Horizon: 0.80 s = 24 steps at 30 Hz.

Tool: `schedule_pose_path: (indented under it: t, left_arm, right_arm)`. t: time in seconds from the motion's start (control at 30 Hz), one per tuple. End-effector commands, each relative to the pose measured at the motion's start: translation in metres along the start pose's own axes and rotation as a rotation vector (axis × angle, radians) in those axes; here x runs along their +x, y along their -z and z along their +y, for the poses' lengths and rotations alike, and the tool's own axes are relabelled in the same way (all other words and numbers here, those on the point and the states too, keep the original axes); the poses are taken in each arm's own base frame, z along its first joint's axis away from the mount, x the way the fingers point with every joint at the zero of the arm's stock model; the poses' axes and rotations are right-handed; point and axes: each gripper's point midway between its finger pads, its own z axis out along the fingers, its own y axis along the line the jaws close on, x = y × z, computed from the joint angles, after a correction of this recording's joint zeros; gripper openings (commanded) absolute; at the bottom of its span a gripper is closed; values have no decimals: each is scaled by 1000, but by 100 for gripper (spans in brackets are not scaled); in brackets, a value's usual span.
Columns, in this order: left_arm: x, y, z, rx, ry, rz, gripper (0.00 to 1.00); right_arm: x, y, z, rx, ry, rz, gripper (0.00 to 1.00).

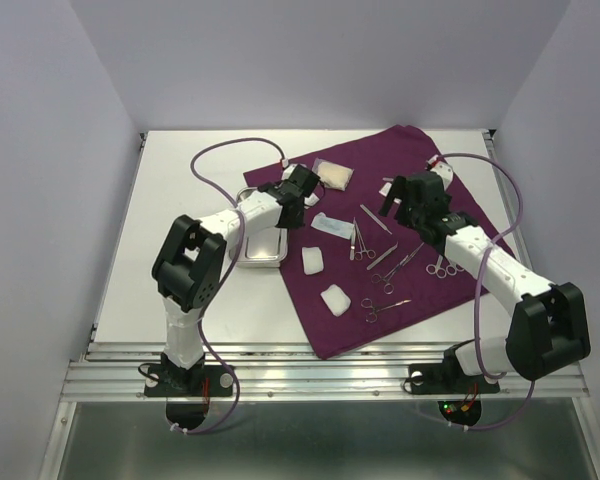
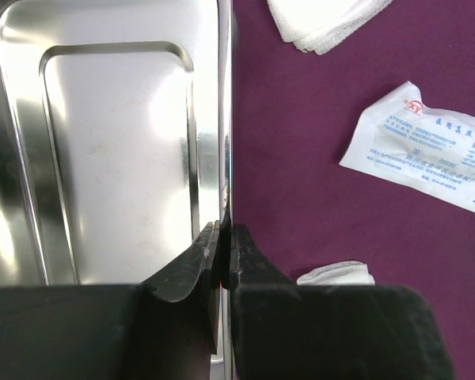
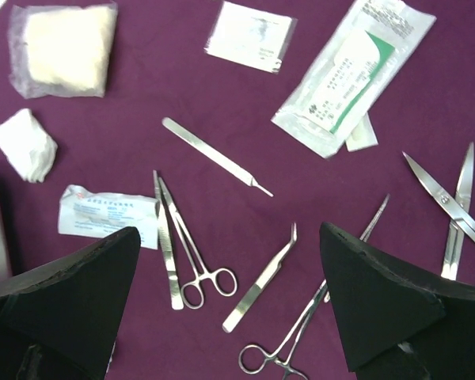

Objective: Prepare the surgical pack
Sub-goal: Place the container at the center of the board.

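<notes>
Tray (image 2: 119, 158) lengthwise in line with left claw (image 2: 224, 239)

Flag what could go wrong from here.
The left gripper pinches only the thin rim of the steel tray; the slick metal may slip or tilt when lifted. A gauze square lies right beside that grip on the purple cloth; moving the tray could drag either. The right gripper, jaws wide, hangs above crowded instruments and might nudge neighbours.
</notes>
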Motion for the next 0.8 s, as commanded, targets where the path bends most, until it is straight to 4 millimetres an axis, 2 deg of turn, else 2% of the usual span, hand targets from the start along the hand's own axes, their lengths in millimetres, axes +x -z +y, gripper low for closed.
schedule_pose_path:
  t: [0.0,0.07,0.17,0.2,0.27,0.3,0.33,0.4,0.43,0.47,0.67,0.77]
  left_arm:
    - [-16,8,-22,57,20,-34,2]
    - [-11,6,-24,58,11,-15,11]
    - [-11,8,-28,64,-6,-6,26]
    - [-14,11,-29,66,-8,-12,37]
    - [-18,19,-30,72,-12,-20,46]
    - [-21,24,-29,73,-10,-27,57]
    - [-27,33,-28,79,-9,-41,64]
    - [-35,43,-25,77,-7,-61,66]
    - [-39,52,-22,78,-4,-73,72]
    - [-43,56,-18,66,-6,-88,74]
    - [-74,91,-6,41,22,-177,74]
    - [-85,102,-6,49,47,-213,74]
  right_arm:
    - [6,-1,-17,76,-23,3,100]
    - [12,-1,-20,82,-27,14,99]
    - [35,-5,-27,91,-31,73,88]
    - [41,-5,-29,94,-38,89,77]
    - [55,-5,-28,80,-62,127,67]
    - [61,-6,-28,76,-71,144,61]
    - [71,-7,-32,81,-73,167,49]
    - [85,-8,-30,68,-90,202,43]
    - [90,-10,-30,71,-94,214,43]
    - [95,-10,-26,60,-96,225,43]
    - [103,-21,-22,74,-104,247,44]
    - [109,-28,-23,91,-104,263,44]
